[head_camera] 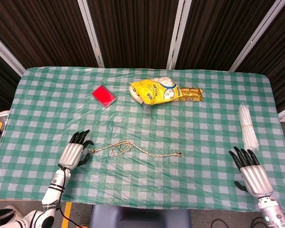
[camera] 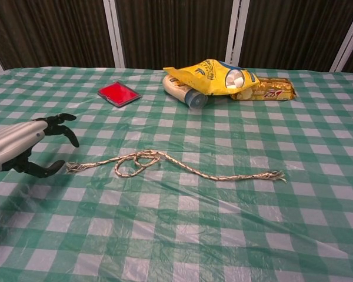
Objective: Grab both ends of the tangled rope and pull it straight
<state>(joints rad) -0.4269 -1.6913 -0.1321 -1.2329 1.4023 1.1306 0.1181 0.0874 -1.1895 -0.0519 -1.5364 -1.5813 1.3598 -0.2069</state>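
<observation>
Green-checked tablecloth (head_camera: 204,123): looped rope (camera: 165,164) beside spread, empty left hand (camera: 20,150); right hand (head_camera: 251,172) likewise spread, empty.

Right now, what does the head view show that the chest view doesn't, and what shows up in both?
Only the head view shows the right hand, open at the near right edge of the table, and the bundle of white sticks lying beyond it. It also shows the whole tablecloth to its edges.

Only the chest view shows from the side that the left hand's fingers are spread apart beside the frayed left rope end, not closed on it.

Both show the left hand, the rope with its loop, the red case, the yellow bag and the biscuit pack.
</observation>
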